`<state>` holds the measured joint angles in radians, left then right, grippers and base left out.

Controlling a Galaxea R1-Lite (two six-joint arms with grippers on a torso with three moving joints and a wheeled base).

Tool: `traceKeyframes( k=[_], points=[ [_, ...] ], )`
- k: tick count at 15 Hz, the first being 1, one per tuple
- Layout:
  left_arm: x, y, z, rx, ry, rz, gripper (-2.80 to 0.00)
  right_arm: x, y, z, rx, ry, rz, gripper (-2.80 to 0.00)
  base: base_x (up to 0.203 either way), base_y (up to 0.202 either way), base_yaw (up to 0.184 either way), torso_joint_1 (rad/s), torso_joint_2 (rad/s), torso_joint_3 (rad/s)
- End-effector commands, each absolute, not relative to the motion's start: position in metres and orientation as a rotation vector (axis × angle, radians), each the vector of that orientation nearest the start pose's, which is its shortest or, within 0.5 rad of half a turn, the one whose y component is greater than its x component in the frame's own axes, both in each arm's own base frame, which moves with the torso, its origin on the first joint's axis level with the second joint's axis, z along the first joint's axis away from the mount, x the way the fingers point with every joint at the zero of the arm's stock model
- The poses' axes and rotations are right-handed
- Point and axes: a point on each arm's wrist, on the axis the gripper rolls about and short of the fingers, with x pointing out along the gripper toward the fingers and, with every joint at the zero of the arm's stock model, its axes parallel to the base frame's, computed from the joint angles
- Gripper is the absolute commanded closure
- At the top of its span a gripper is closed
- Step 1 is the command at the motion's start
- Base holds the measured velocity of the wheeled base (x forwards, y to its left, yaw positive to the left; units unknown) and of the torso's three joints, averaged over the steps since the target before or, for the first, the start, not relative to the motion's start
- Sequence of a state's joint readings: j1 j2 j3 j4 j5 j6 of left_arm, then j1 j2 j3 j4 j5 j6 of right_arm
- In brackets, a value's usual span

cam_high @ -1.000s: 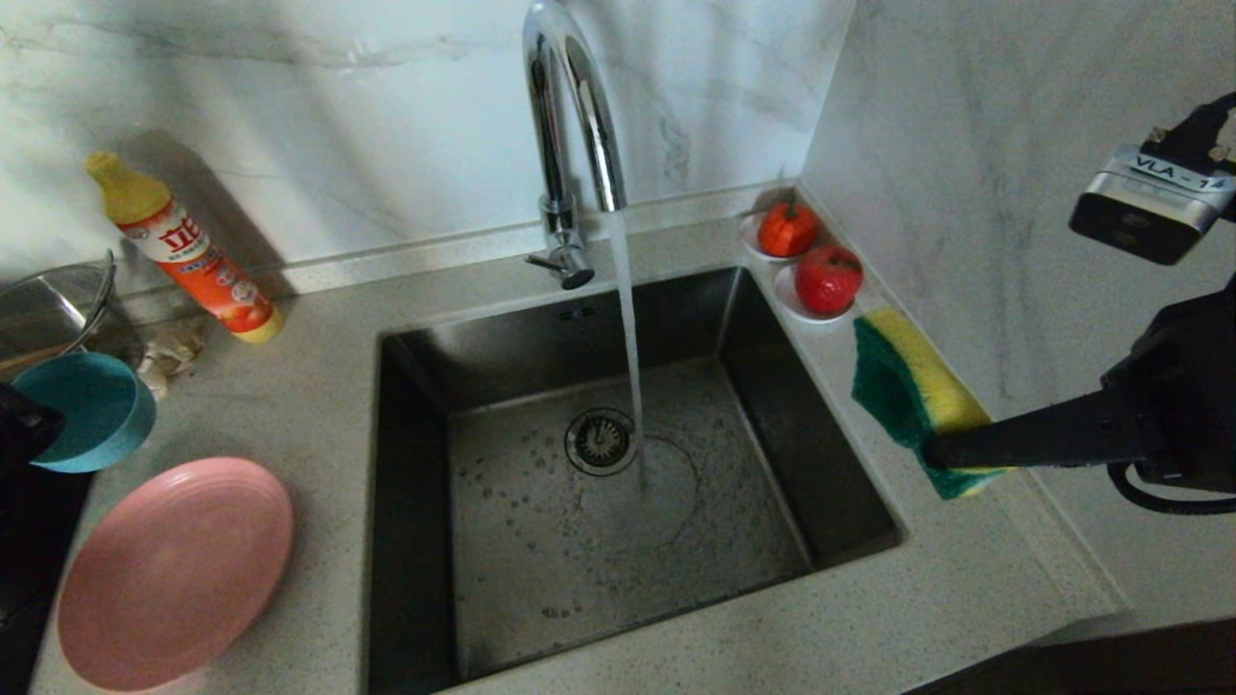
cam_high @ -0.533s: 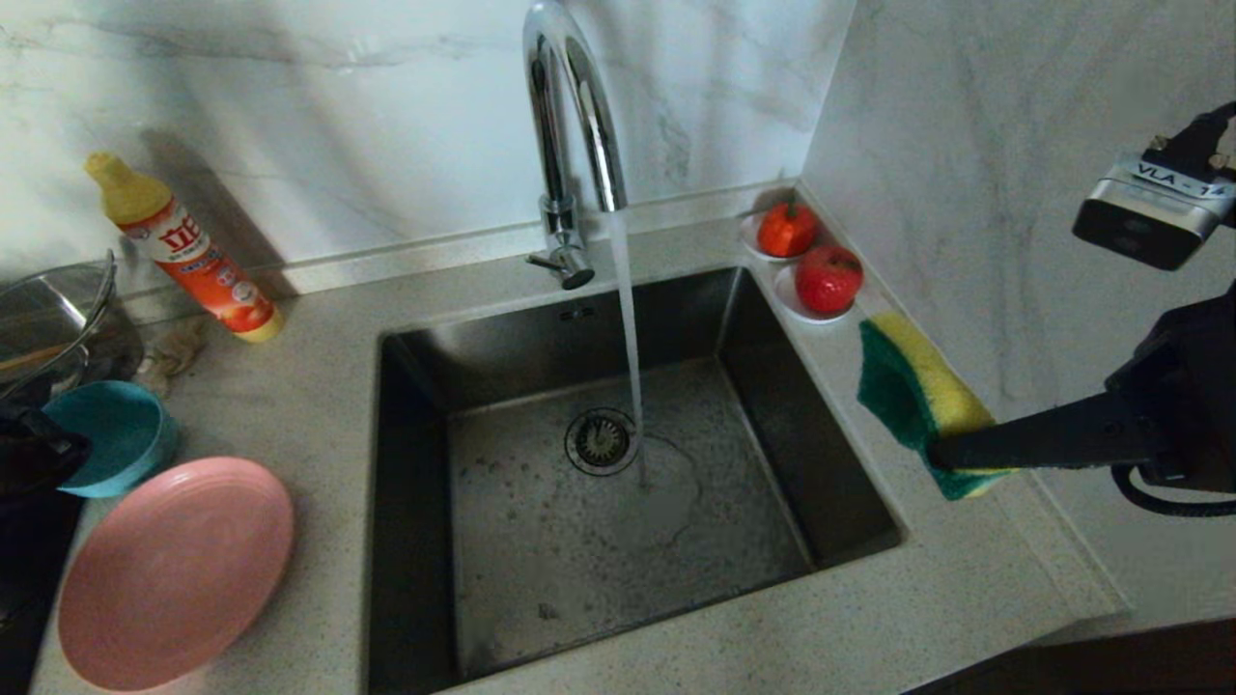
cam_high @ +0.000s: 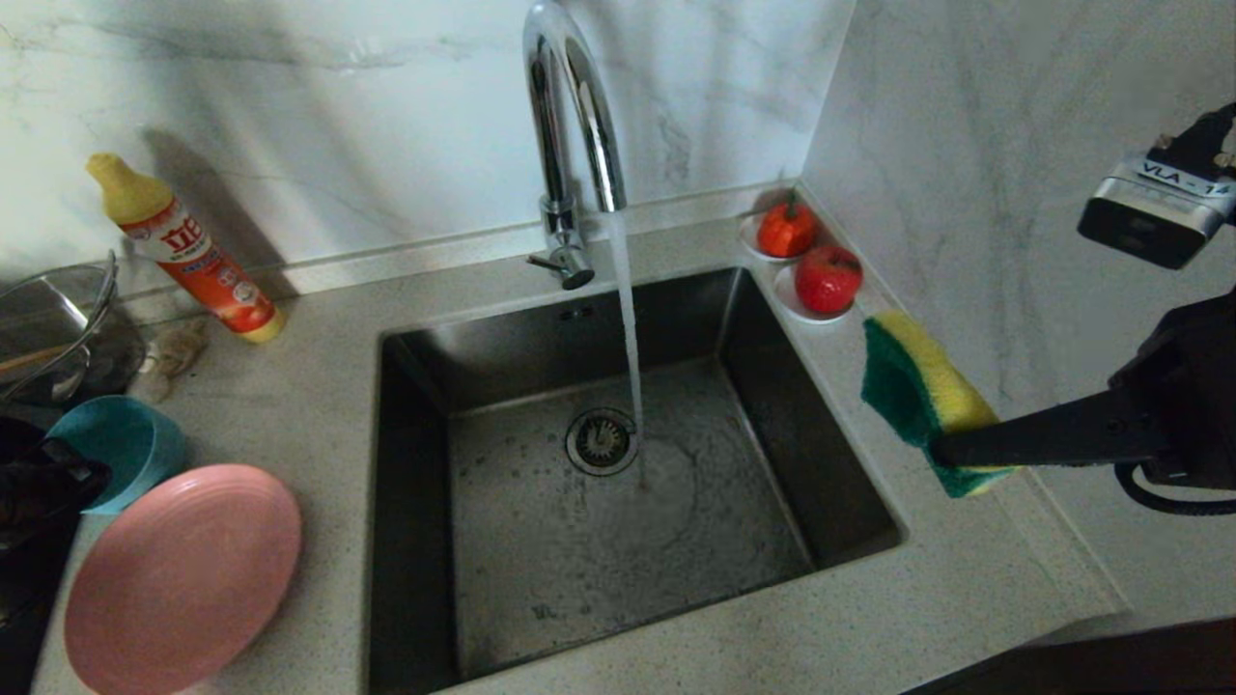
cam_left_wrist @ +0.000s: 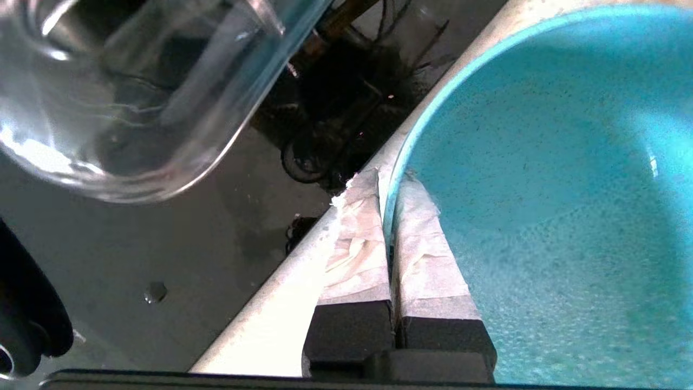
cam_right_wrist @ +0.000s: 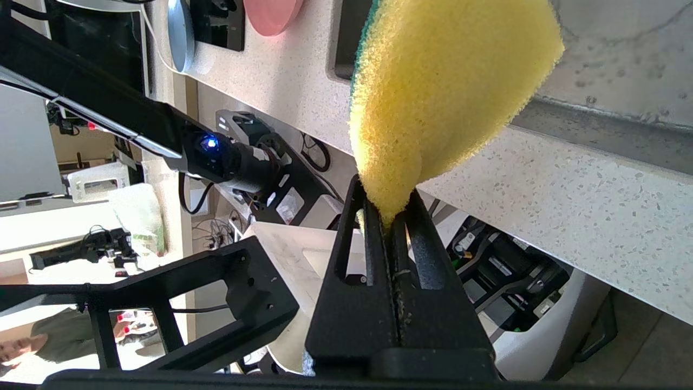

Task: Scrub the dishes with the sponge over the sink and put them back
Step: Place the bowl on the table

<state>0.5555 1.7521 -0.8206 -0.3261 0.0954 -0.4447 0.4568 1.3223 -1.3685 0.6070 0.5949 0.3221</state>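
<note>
At the counter's far left, my left gripper [cam_high: 53,473] is shut on the rim of the teal bowl [cam_high: 126,444]. The bowl is upright and low, just behind the pink plate [cam_high: 179,579]. In the left wrist view the taped fingers [cam_left_wrist: 357,244] pinch the bowl's wall [cam_left_wrist: 541,189], one inside and one outside. Right of the sink [cam_high: 541,550], my right gripper [cam_high: 941,452] is shut on one end of the yellow and green sponge [cam_high: 912,386], held above the counter edge. In the right wrist view the sponge [cam_right_wrist: 444,81] flares out of the gripper [cam_right_wrist: 387,208].
Water runs from the chrome tap [cam_high: 570,116] into the sink near the drain [cam_high: 601,440]. A detergent bottle [cam_high: 183,251], glass pot [cam_high: 58,328] and beige rag [cam_high: 174,352] stand back left. Two saucers with red fruit [cam_high: 806,256] sit back right, by the side wall.
My left gripper has lowered the teal bowl from a raised, tilted hold to an upright position low beside the plate. The right gripper and sponge have barely moved.
</note>
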Motion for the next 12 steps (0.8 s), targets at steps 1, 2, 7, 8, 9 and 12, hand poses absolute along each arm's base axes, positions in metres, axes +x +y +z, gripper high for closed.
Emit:
traceKeyframes(
  k=[1,2,7,8,9,12],
  points=[
    [0.258,0.162,0.141,-0.557,0.448,0.764,0.0,0.156,0.091,0.322,0.326,0.749,0.923,0.0,0.0,0.0,0.0,0.0,0.0,0.0],
    [0.258,0.162,0.143,-0.555,0.437,0.767,0.0,0.155,0.09,0.322,0.326,0.748,0.923,0.0,0.0,0.0,0.0,0.0,0.0,0.0],
    [0.255,0.161,0.156,-0.557,0.409,0.776,0.0,0.153,0.089,0.323,0.326,0.741,0.925,0.0,0.0,0.0,0.0,0.0,0.0,0.0],
    [0.253,0.16,0.157,-0.559,0.422,0.776,-2.8,0.152,0.089,0.324,0.326,0.739,0.926,0.0,0.0,0.0,0.0,0.0,0.0,0.0],
    [0.253,0.16,0.156,-0.56,0.424,0.778,-2.8,0.151,0.089,0.324,0.326,0.739,0.927,0.0,0.0,0.0,0.0,0.0,0.0,0.0],
    [0.256,0.161,0.154,-0.559,0.424,0.777,-2.8,0.151,0.088,0.323,0.326,0.742,0.925,0.0,0.0,0.0,0.0,0.0,0.0,0.0]
  ],
)
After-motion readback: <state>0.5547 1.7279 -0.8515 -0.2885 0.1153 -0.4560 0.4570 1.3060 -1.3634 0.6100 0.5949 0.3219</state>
